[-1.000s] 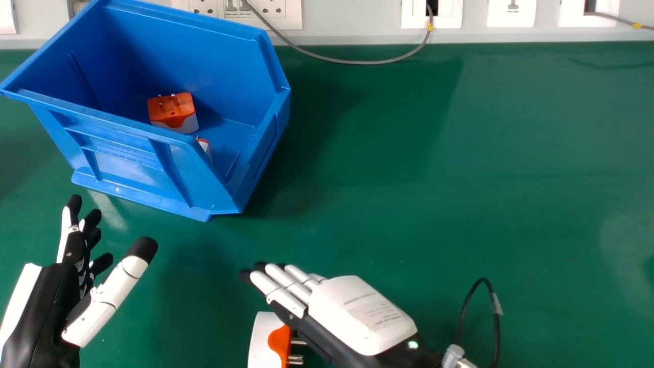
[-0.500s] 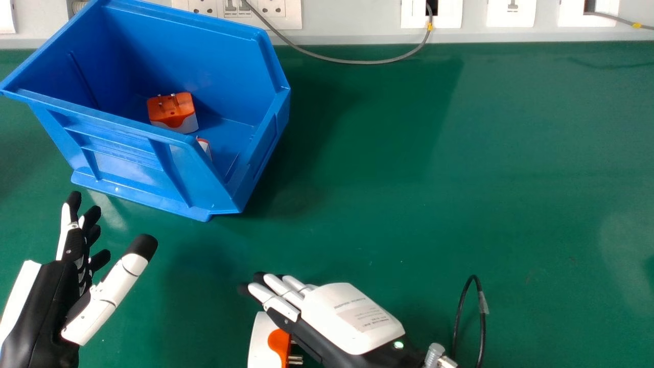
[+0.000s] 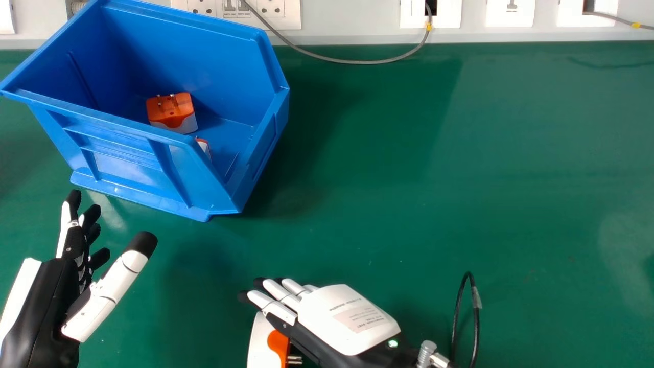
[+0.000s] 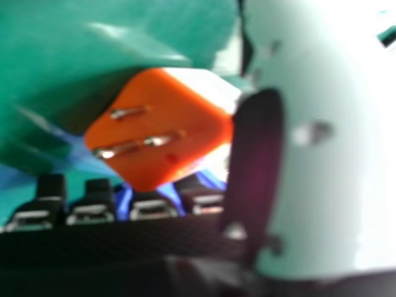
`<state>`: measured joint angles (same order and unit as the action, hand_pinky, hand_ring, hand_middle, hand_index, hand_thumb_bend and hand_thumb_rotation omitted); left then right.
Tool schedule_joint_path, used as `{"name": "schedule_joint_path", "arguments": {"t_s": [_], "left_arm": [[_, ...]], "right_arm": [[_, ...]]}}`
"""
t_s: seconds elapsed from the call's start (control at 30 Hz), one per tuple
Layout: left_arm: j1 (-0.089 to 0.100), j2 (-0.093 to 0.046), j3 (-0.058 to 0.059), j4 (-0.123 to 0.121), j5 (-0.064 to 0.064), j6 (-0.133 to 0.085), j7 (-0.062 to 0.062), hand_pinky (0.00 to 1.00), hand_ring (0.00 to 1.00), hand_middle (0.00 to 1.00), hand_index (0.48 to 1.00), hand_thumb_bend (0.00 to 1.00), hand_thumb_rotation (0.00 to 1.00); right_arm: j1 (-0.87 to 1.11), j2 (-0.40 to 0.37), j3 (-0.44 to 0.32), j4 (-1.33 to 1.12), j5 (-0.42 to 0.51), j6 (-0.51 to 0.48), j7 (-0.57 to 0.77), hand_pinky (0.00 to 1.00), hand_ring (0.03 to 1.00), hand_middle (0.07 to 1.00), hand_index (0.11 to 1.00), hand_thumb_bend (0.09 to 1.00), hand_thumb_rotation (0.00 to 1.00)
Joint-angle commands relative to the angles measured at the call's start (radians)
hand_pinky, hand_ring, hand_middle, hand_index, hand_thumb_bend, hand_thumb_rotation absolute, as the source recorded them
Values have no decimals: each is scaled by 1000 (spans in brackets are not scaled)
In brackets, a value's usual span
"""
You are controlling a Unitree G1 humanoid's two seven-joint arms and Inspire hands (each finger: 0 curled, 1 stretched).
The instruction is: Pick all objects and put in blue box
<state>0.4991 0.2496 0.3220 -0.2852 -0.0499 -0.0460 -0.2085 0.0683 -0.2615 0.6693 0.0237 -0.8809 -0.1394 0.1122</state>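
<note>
My left hand (image 3: 56, 286) is held at the left, below the blue box, open and empty. At the bottom middle, my right hand (image 3: 347, 317) lies back up with fairly straight fingers, partly over an orange and white plug adapter (image 3: 261, 342). In the right hand view the adapter (image 4: 167, 130) shows its metal pins, between the fingertips and thumb of my right hand (image 4: 309, 198); contact cannot be told. The blue box (image 3: 127, 138) stands at the upper left, holding one orange and white adapter (image 3: 171, 112) and a partly hidden orange and white object (image 3: 203, 146).
A grey cable (image 3: 357, 62) loops down from the wall sockets (image 3: 237, 13) over the far table edge. A black cable (image 3: 476, 327) arcs up beside my right wrist. Green tabletop (image 3: 434, 194) stretches right of the box.
My right hand has shifted slightly left and toward the view's bottom edge, over the adapter. My left hand has risen a little in the view. The box and its contents stay put.
</note>
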Motion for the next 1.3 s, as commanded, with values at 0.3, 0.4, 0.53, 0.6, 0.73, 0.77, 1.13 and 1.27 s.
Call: {"name": "schedule_joint_path", "arguments": {"t_s": [0.3, 0.4, 0.53, 0.6, 0.73, 0.77, 1.13, 1.27], "left_arm": [[-1, 3, 11, -31, -16, 0, 1, 947, 1000, 1000, 1000, 795, 697], [3, 0, 10, -40, -20, 7, 3, 947, 1000, 1000, 1000, 803, 700], [7, -2, 12, -50, -27, 14, 2, 946, 1000, 1000, 1000, 814, 704], [12, -2, 13, -58, -31, 16, 1, 946, 1000, 1000, 1000, 816, 705], [16, 0, 11, -63, -34, 14, 2, 946, 1000, 1000, 1000, 816, 706], [16, 1, 11, -62, -34, 13, 2, 946, 1000, 1000, 1000, 816, 706], [19, -1, 13, -64, -37, 7, 1, 949, 1000, 1000, 1000, 817, 709], [21, -3, 12, -67, -37, 7, 2, 950, 1000, 1000, 1000, 815, 711]], "right_arm": [[-89, 14, 27, -67, 15, 106, 259, 914, 976, 998, 951, 359, 268], [-104, 26, 29, -75, 26, 146, 321, 900, 969, 995, 948, 335, 279], [-108, 43, 25, -82, 60, 182, 369, 841, 922, 961, 920, 308, 297], [-113, 44, 30, -84, 69, 187, 376, 810, 896, 940, 901, 302, 284], [-132, 41, 41, -70, 62, 160, 335, 765, 859, 910, 868, 306, 237], [-138, 38, 44, -59, 59, 139, 310, 765, 859, 910, 868, 306, 237], [-201, 11, 70, 119, 5, -112, -26, 499, 567, 634, 658, 424, 110], [-216, 10, 77, 152, -13, -136, -69, 362, 423, 560, 596, 458, 70]]}}
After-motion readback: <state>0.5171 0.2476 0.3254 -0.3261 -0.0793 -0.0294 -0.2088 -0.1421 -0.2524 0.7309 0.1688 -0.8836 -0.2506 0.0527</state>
